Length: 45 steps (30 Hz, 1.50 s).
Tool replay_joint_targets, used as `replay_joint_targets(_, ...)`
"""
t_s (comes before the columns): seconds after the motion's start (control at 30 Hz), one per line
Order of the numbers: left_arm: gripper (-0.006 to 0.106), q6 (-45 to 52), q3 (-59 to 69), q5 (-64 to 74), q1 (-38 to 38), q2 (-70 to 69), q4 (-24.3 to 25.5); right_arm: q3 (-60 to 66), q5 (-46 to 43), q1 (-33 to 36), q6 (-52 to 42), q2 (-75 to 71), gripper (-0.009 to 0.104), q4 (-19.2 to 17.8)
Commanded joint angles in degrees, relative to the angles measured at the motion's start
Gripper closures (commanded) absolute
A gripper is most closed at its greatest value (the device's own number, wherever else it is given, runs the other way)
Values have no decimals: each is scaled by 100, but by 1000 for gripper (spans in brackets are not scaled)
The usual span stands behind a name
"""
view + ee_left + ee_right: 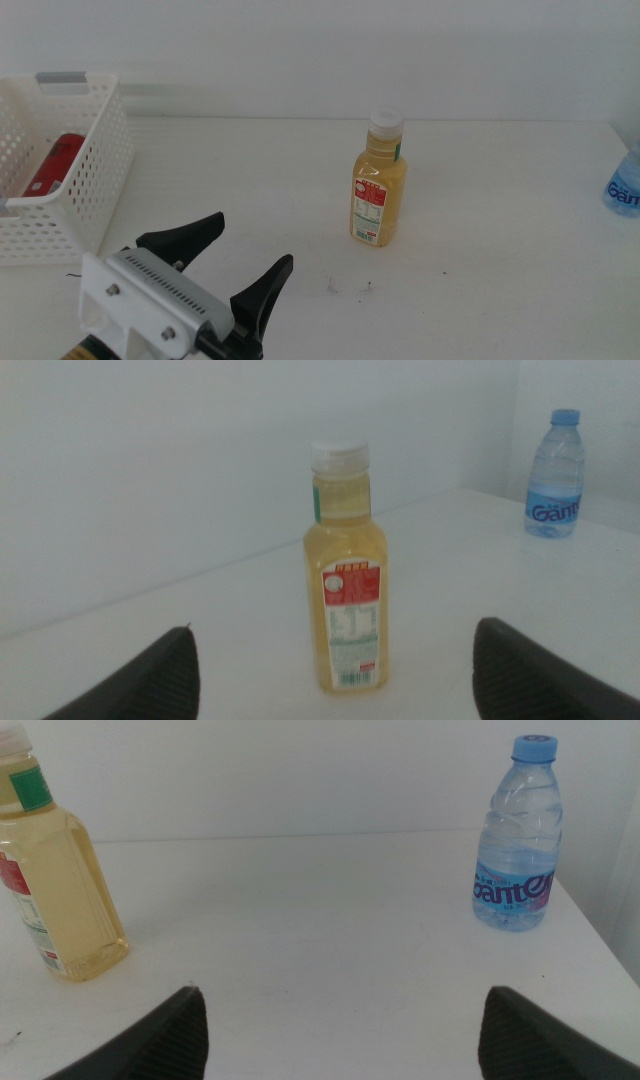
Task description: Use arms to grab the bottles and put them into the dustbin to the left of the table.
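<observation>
With left pincer (240, 253) spread wide and empty near the desk (480, 290) front, best to advance squarely onto the upright yellow juice bottle (379, 190) mid-desk, straddling below the shoulder before closing; right pincer (340, 1020) likewise released, waiting.

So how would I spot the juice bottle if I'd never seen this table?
Start at the white basket on the table's left edge and look right, toward the middle. The juice bottle stands upright there, alone. It is yellow with a white cap; the water bottle at the right edge is clear.
</observation>
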Motion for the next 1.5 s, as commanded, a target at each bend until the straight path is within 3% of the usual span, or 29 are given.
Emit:
replay_joint_targets(0.0, 7, -531, 41, 90, 302, 149, 529, 13, -39, -48, -26, -26, 14, -43)
replay_joint_targets(0.17, 7, -896, 41, 167, 824, 606, 1182, 13, -39, -48, -26, -26, 14, -43)
replay_joint_targets(0.6, 7, -874, -106, -321, 900, 1412, 1036, 13, -39, -48, -26, -26, 14, -43)
replay_joint_targets(0.7, 7, -958, -566, -331, 900, 2041, 988, 13, -39, -48, -26, -26, 14, -43)
replay_joint_targets(1.0, 7, -1594, -2082, -1050, 900, 3970, 1504, 13, -39, -48, -26, -26, 14, -43)
replay_joint_targets(1.47, 7, -1758, -3784, -1008, 923, 5369, 1447, 13, -39, -48, -26, -26, 14, -43)
